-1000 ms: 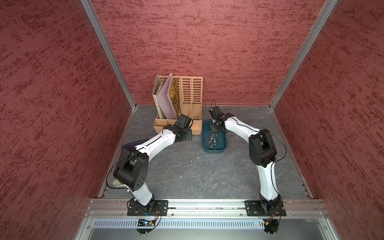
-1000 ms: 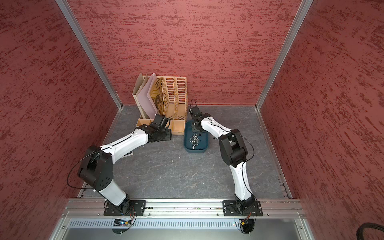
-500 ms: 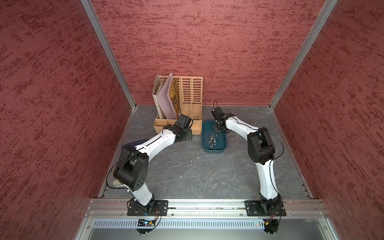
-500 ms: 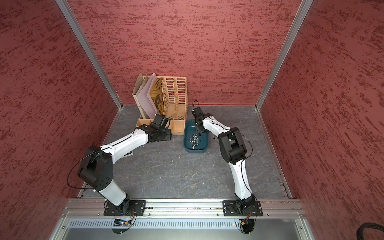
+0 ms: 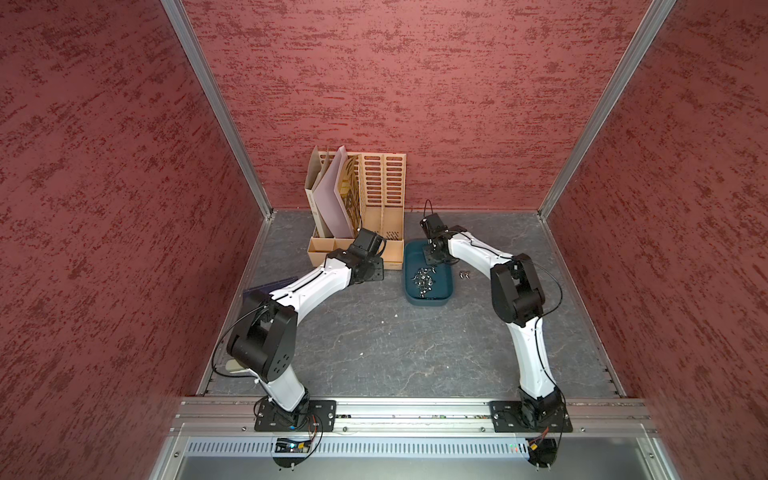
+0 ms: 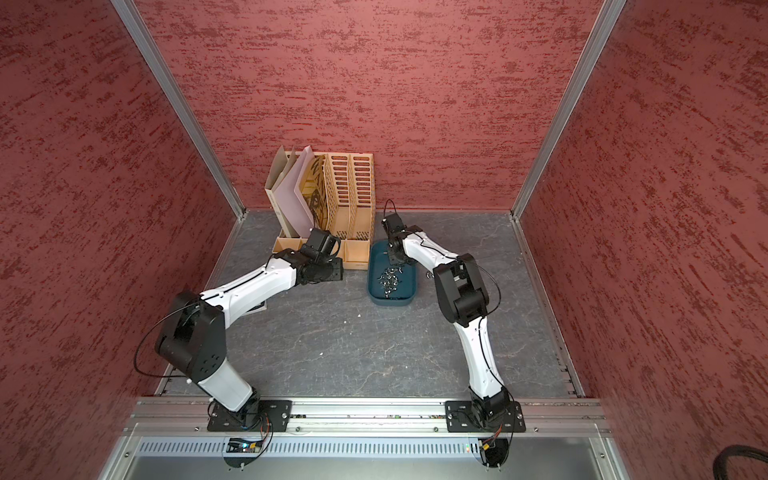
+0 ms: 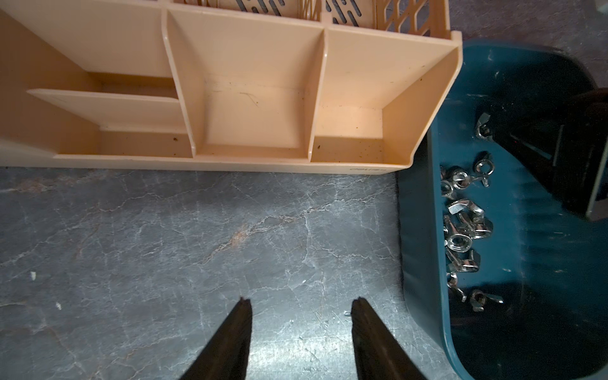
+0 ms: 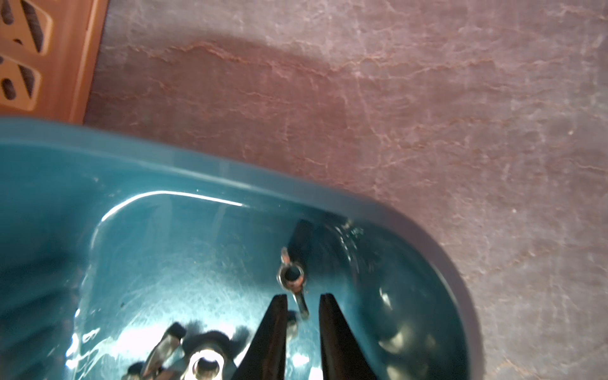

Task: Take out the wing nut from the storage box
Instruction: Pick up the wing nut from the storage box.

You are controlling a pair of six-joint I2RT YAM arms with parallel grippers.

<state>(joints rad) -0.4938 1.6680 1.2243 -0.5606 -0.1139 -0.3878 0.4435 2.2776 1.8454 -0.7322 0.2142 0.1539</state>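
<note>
Left gripper: fingers well apart, empty, over bare table, just left of storage box at frame centre in both top views. Pile of wing nuts mid-box. Right gripper reaches into box's far end: tips narrowly apart, straddling one wing of lone wing nut on box floor, not clamped. File organiser behind, upper centre.
</note>
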